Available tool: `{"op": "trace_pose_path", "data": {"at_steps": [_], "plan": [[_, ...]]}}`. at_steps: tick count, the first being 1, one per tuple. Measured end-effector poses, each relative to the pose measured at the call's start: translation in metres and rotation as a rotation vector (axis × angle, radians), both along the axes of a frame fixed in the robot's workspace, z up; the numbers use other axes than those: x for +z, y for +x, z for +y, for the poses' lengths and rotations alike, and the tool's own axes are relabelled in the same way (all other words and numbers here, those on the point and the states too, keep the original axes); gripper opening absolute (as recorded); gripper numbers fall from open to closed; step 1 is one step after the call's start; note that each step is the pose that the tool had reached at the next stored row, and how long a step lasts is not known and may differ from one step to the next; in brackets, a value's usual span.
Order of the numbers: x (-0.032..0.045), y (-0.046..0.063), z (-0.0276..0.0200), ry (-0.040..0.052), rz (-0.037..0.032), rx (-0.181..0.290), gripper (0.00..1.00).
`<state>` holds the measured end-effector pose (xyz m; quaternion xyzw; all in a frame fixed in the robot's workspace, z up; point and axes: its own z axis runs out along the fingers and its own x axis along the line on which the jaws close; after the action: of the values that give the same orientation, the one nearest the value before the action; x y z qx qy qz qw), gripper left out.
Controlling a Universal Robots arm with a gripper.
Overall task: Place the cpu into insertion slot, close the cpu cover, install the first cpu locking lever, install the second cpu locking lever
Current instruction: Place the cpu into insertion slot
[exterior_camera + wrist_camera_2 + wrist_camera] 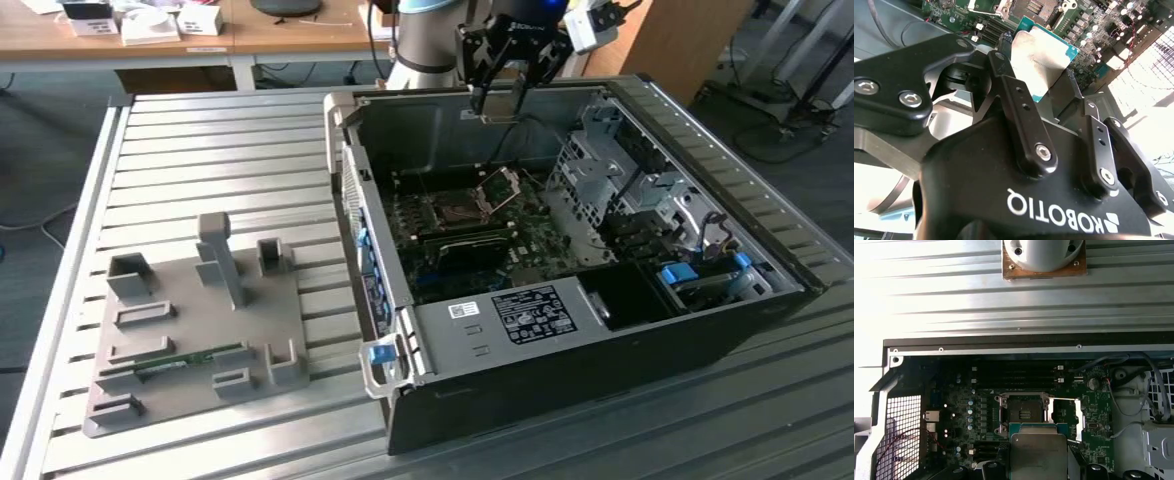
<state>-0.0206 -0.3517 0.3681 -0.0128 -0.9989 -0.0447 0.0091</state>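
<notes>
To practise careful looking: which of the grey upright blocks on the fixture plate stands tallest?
The narrow middle post on the fixture plate; it rises well above the squat block and small block flanking it.

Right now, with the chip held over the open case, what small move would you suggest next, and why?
Probably ease the gripper down toward the open socket: it holds the cpu well above the motherboard, and the cpu cover stands raised.

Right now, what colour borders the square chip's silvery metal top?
Teal-green; the cpu shows best in second wrist view.
</notes>
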Motion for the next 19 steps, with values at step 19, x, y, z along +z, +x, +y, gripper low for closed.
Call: {"op": "trace_pose_path", "data": {"at_steps": [19], "plan": [[-0.0019, 0.0, 0.0, 0.0001, -0.0001, 0.0, 0.54]]}}
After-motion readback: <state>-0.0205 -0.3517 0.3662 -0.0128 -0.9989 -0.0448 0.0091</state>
